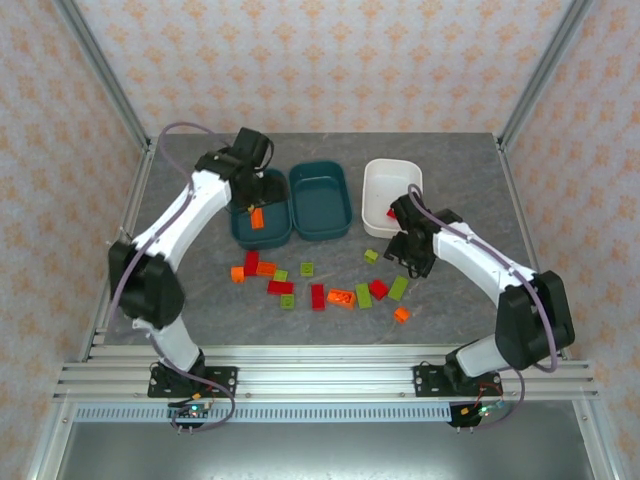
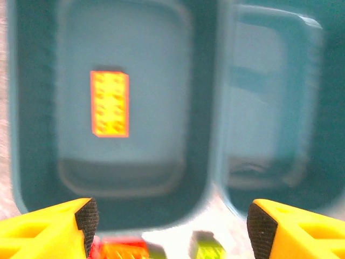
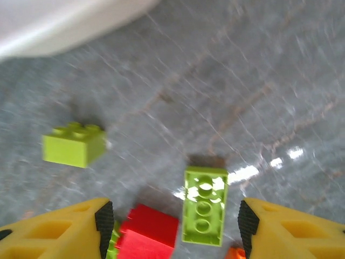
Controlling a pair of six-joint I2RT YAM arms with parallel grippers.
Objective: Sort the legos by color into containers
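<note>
Top external view: left claw is held over the left teal bin; right claw is held low over the bench, in front of the white bin. The unsorted legos are scattered on the bench between the arms, in front of the middle teal bin

Left wrist view: jaws are spread wide, nothing is held. An orange brick is seen lying flat, studs up, on the floor of the left teal bin

Right wrist view: jaws are spread wide, nothing is held. An oblong yellow-green brick is seen studs down, roughly between the fingertips. A red brick lies just beside it on its left; whether they touch cannot be told. A small yellow-green brick lies well apart, further out

Handling, as judged:
- bricks are expected to be light, rigid, hard plastic, not fragile
- side walls are smooth and glossy, so slip or twist is likely if gripped off-centre
- the oblong brick is best pinched across its short width, on the two long flat walls, at mid-length
- studs and corners are best avoided as contact points
- the red neighbour leaves little room for the left finger; it may get nudged or pinched along
</note>
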